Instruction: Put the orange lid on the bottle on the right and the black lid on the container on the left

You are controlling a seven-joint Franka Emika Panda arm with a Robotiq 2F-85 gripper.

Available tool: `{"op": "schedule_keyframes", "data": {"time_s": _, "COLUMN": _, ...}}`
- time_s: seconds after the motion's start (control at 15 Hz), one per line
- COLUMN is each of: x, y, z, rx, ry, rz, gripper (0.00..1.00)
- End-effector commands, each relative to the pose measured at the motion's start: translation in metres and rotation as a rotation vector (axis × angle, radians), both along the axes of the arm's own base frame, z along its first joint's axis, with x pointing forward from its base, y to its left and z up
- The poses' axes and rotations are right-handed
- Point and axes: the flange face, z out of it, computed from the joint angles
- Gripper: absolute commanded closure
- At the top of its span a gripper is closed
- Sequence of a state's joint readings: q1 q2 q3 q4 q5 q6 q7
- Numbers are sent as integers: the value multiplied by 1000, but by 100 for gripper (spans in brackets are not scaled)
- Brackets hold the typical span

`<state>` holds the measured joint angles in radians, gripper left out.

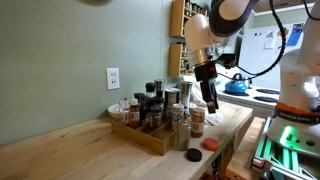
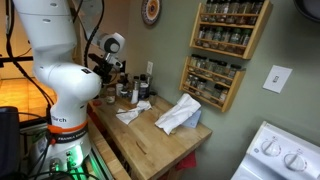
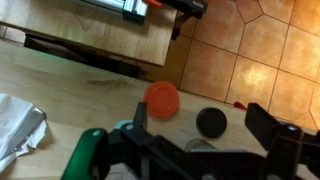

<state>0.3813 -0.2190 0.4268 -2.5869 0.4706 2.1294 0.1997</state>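
Left, the wooden surface (image 1: 55, 150) lay open. Mid-counter, a tray (image 1: 145, 138) of spice jars crowded the way. Black lid (image 1: 195, 155) and orange lid (image 1: 210, 144) sat apart near the right edge. Hand (image 1: 211, 103) above them, spread, gripping nothing.

White arm (image 2: 60, 75): glossy rounded shells, bulky segments. Black joint ring (image 1: 235, 10) near wrist in an exterior view. Dark lettering on lower link, unreadable. Green glow at base (image 2: 68, 160). Thin black cable (image 1: 262, 55) loops off wrist. Black blocky gripper (image 1: 211, 104); dark matte fingers (image 3: 138, 118) in wrist view.
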Motion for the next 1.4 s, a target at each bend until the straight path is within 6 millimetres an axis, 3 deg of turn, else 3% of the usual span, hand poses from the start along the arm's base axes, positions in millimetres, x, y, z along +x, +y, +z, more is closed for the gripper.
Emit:
{"op": "schedule_keyframes", "data": {"time_s": 0.0, "x": -1, "y": -1, "z": -5, "rx": -9, "ry": 12, "rz": 2, "gripper": 0}}
{"op": "schedule_keyframes", "data": {"time_s": 0.4, "x": 1, "y": -1, "z": -6, "rx": -8, "ry": 16, "rz": -3, "gripper": 0}}
{"op": "schedule_keyframes", "data": {"time_s": 0.6, "x": 0, "y": -2, "z": -28, "rx": -38, "ry": 60, "rz": -46, "gripper": 0}}
{"op": "schedule_keyframes", "data": {"time_s": 1.33, "x": -12, "y": 6, "z": -75, "rx": -25, "ry": 27, "rz": -93, "gripper": 0}}
